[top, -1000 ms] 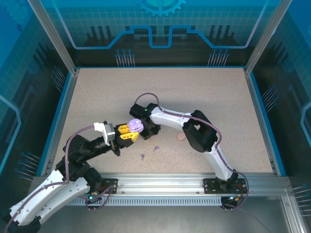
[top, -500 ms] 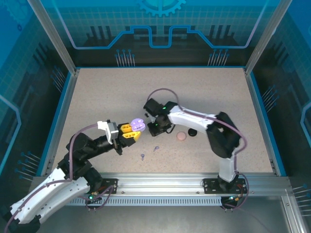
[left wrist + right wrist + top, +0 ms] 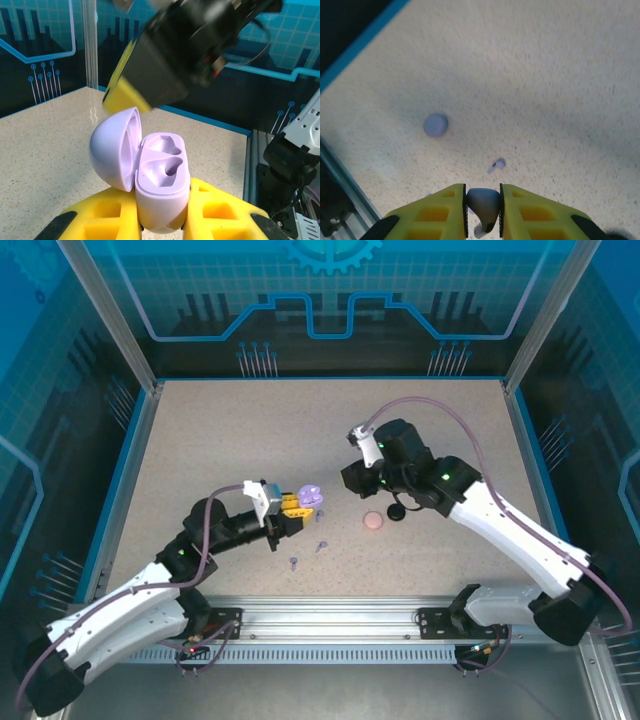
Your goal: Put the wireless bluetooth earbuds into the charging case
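My left gripper (image 3: 297,503) is shut on the lavender charging case (image 3: 309,496), held above the table near its middle. In the left wrist view the case (image 3: 162,175) stands upright between the yellow fingers (image 3: 100,217), its lid (image 3: 114,147) hinged open to the left and both sockets empty. My right gripper (image 3: 483,212) is shut on a greyish-lavender earbud (image 3: 483,202), stem pointing down. It hangs to the right of the case (image 3: 350,480), apart from it. Two lavender earbuds (image 3: 293,562) (image 3: 322,545) lie on the table below the case; a third earbud (image 3: 496,165) lies just below the case's right edge.
A small pink disc (image 3: 373,521) and a black disc (image 3: 396,511) lie on the table under the right arm. A round disc (image 3: 436,125) shows in the right wrist view. The metal rail (image 3: 340,615) runs along the near edge.
The right arm has swung away from the case, to the right and farther back. The left arm has carried the open case to the right.
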You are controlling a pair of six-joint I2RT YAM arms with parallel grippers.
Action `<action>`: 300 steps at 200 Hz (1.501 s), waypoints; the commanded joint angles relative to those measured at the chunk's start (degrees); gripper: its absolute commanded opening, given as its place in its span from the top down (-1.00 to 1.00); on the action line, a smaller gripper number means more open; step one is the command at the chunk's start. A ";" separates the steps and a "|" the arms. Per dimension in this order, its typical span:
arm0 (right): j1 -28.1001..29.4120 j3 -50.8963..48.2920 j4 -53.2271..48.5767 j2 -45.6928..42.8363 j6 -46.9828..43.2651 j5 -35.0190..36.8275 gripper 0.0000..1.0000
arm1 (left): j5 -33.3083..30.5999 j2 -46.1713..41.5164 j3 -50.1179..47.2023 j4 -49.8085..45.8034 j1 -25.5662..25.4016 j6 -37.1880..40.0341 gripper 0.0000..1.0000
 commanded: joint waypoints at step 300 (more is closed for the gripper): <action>14.40 1.64 7.91 1.16 -6.24 6.76 0.58 | 1.07 10.08 0.60 11.34 -0.40 -2.79 1.00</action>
